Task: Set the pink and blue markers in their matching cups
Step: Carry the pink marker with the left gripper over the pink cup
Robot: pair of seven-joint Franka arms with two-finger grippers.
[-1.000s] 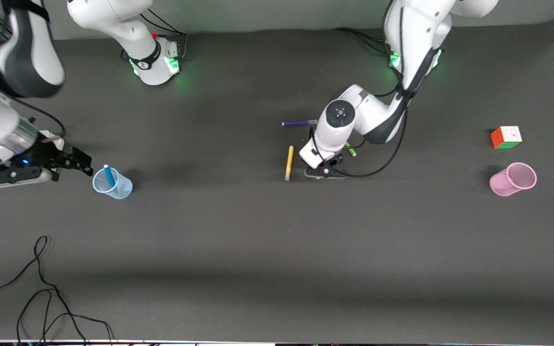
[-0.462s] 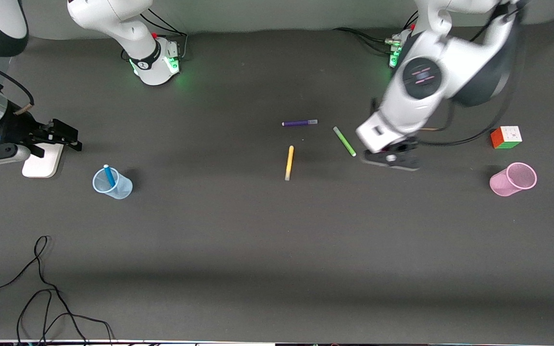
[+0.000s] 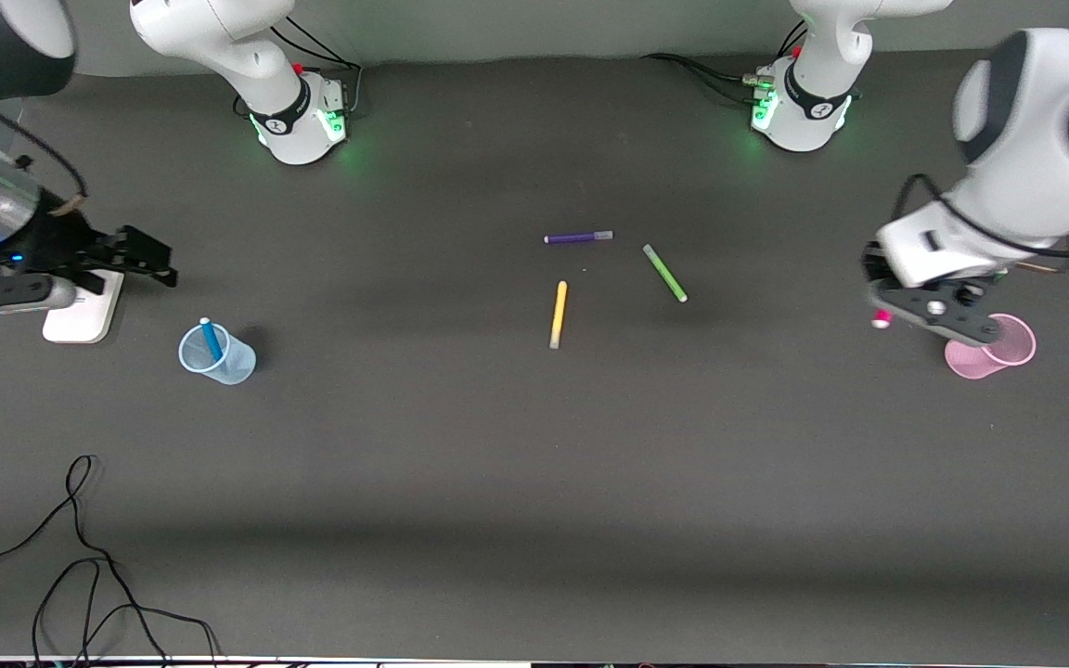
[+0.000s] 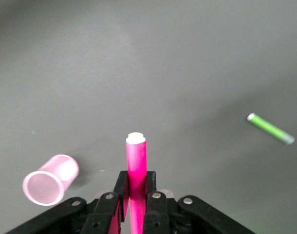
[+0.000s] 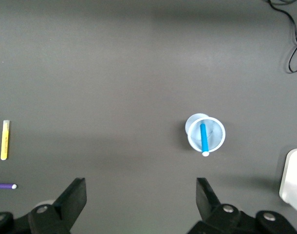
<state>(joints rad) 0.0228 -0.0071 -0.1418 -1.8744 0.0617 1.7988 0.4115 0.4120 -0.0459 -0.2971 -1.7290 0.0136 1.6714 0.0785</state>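
My left gripper (image 3: 901, 313) is shut on the pink marker (image 4: 136, 158) and holds it in the air just beside the pale pink cup (image 3: 996, 349). The marker's tip (image 3: 881, 320) pokes out of the gripper on the side away from the cup. In the left wrist view the pink cup (image 4: 48, 179) appears off to one side of the marker. The blue marker (image 3: 211, 339) stands in the pale blue cup (image 3: 219, 357). It also shows in the right wrist view (image 5: 203, 139), inside the cup (image 5: 205, 133). My right gripper (image 3: 149, 260) is open and empty, above the table beside the blue cup.
A yellow marker (image 3: 558, 314), a purple marker (image 3: 577, 237) and a green marker (image 3: 664, 272) lie mid-table. A white block (image 3: 80, 315) sits under the right gripper. A black cable (image 3: 80, 557) loops near the front edge at the right arm's end.
My left arm lifted the pink marker from among the markers mid-table and swung it over beside the pink cup. My right gripper drew back from the blue cup.
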